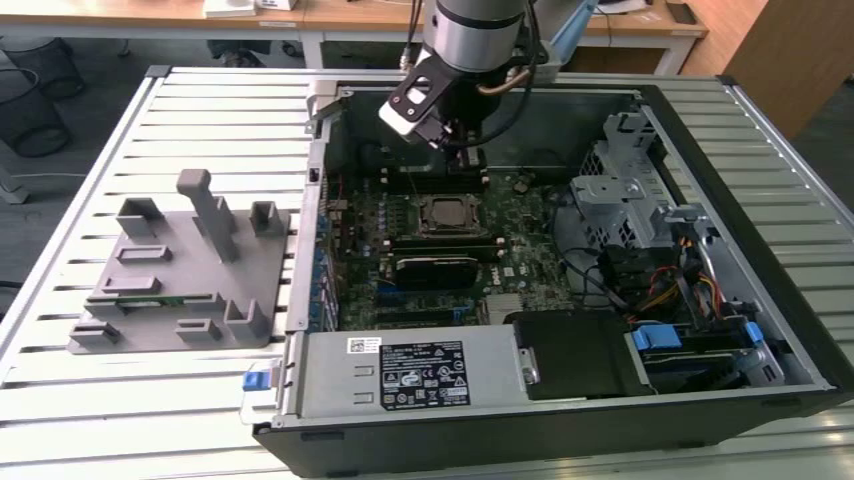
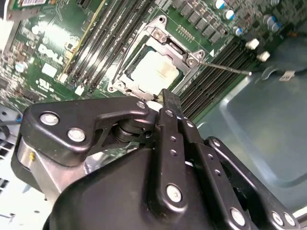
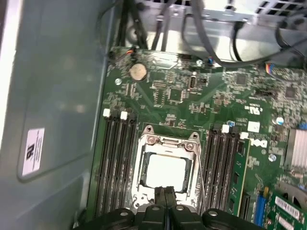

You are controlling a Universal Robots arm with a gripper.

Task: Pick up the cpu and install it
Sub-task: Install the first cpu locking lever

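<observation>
Silvery-white metal: the cpu (image 3: 165,170) lies flat inside the socket frame (image 3: 168,140) on the green motherboard (image 3: 177,96). In the first wrist view the gripper (image 3: 165,191) hangs close over the socket's edge, its two black fingers pressed together with nothing between them.

The chip looks already placed, so your care now goes to seating. Check that it sits level on all four sides. Make any move straight up or down, so the closed tips neither scrape its top nor snag the thin latch wire (image 2: 225,67).

In the exterior view the arm stands at twelve o'clock from the socket. The open computer case (image 1: 794,335) rests on a pale slatted metal table (image 1: 227,100). A grey fixture block (image 1: 187,260) stands at nine o'clock from the case. Wooden desks (image 1: 347,15) lie beyond at twelve o'clock, and black wire bins (image 1: 34,100) at ten.
</observation>
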